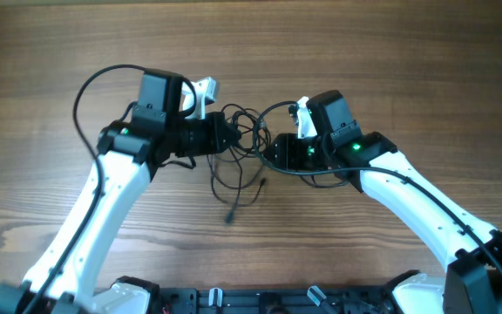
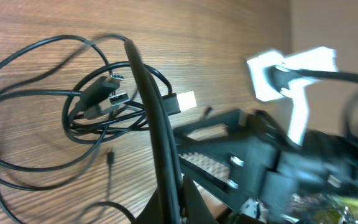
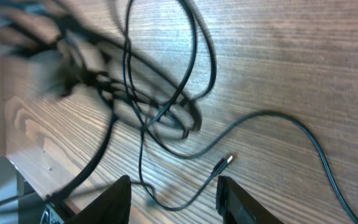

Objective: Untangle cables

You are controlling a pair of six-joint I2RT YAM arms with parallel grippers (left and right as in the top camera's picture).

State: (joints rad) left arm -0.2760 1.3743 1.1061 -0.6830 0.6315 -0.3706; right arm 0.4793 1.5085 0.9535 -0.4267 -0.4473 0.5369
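While my left pincer (image 2: 134, 59) stands closed, its two fingers pressed into one dark blade, it lies right across the cables (image 2: 98, 99). Whether a strand is nipped between those fingers I cannot tell. At about 8 o'clock from its tip, in the left wrist view, two grey plugs (image 2: 107, 90) sit bundled in the knot. Wide loops run farther out toward 9 o'clock, and a tiny plug end (image 2: 110, 158) lies alone near 6 o'clock.

My right pincer (image 3: 174, 183) is open and holds nothing. Its fingers (image 3: 120, 199) are well apart, low over the tabletop (image 3: 278, 56), and one thin cord passes between them. From it the tangle lies at 12 o'clock, and a small plug tip (image 3: 226, 162) rests near, at about 2 o'clock.

Seen from overhead, the knot sits mid-tabletop between the two pincers, mine on the left reaching in from 9 o'clock, the right from 3 o'clock. One cord trails toward 6 o'clock and ends in a plug (image 1: 229, 218).
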